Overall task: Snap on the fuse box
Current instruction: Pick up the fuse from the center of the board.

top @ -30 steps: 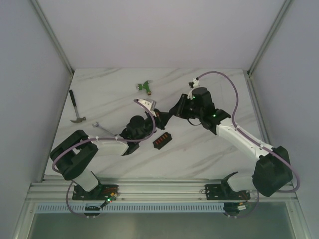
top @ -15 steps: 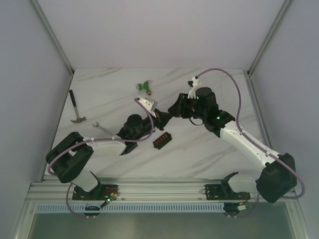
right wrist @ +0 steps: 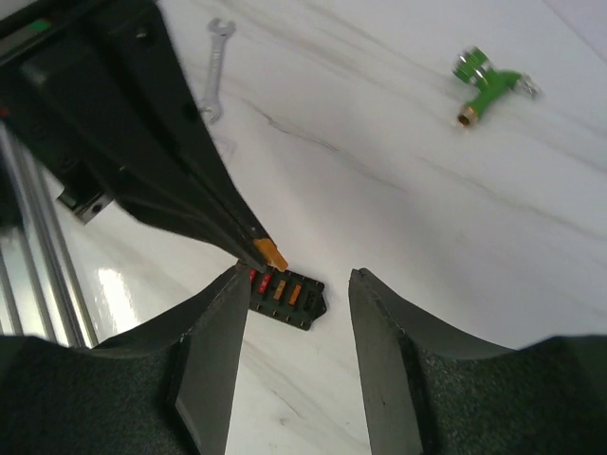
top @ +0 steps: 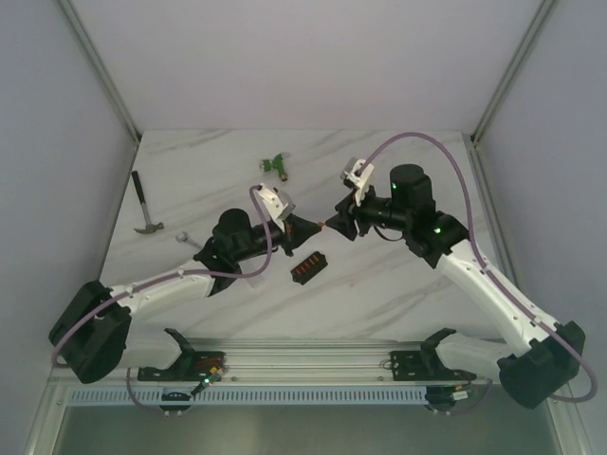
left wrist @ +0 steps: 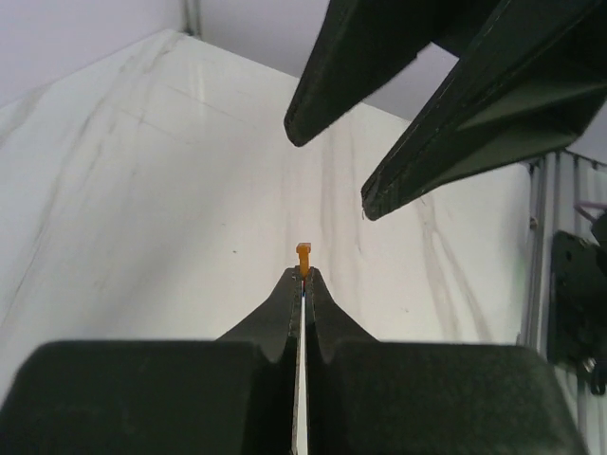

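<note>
One fuse box (right wrist: 287, 296) shows past my open right gripper (right wrist: 294, 277), unseen from the left wrist, where my left gripper (left wrist: 303, 280) pinches one orange fuse (left wrist: 303, 252).

In the right wrist view the fuse box (right wrist: 294, 296) was partly covered by the left gripper (right wrist: 258, 248) and the orange piece (right wrist: 272, 256) pinched in it. The fingers (left wrist: 455, 123) of the right gripper (left wrist: 332, 169) were cut off by the left wrist view's top edge.
</note>
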Controlling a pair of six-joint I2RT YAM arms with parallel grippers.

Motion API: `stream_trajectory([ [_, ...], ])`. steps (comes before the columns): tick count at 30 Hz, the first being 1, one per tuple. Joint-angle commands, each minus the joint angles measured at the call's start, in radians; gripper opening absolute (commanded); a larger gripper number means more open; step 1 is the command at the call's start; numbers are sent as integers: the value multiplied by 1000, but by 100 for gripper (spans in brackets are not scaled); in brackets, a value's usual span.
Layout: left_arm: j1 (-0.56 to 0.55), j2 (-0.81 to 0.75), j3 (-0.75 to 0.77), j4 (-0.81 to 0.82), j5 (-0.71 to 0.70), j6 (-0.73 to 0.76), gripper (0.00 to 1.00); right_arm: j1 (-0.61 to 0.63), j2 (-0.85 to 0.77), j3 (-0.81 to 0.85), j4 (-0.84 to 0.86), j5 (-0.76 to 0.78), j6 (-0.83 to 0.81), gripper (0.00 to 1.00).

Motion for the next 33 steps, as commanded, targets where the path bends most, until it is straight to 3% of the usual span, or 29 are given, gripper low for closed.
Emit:
stream_trajectory([
  [1,4,-61,17,-103,166,99,0,-5,-45,39,-83,-231,-224,53],
  [5,4,-101,7,-94,217,105,0,-5,-38,59,-128,-344,-282,53],
  [15,2,-153,-35,18,272,59,0,-9,36,139,-252,-511,-382,40],
  [21,2,-163,-42,38,282,48,0,-15,38,141,-271,-534,-399,27],
  [33,-3,-161,-46,81,313,25,0,-20,60,145,-278,-552,-396,23],
])
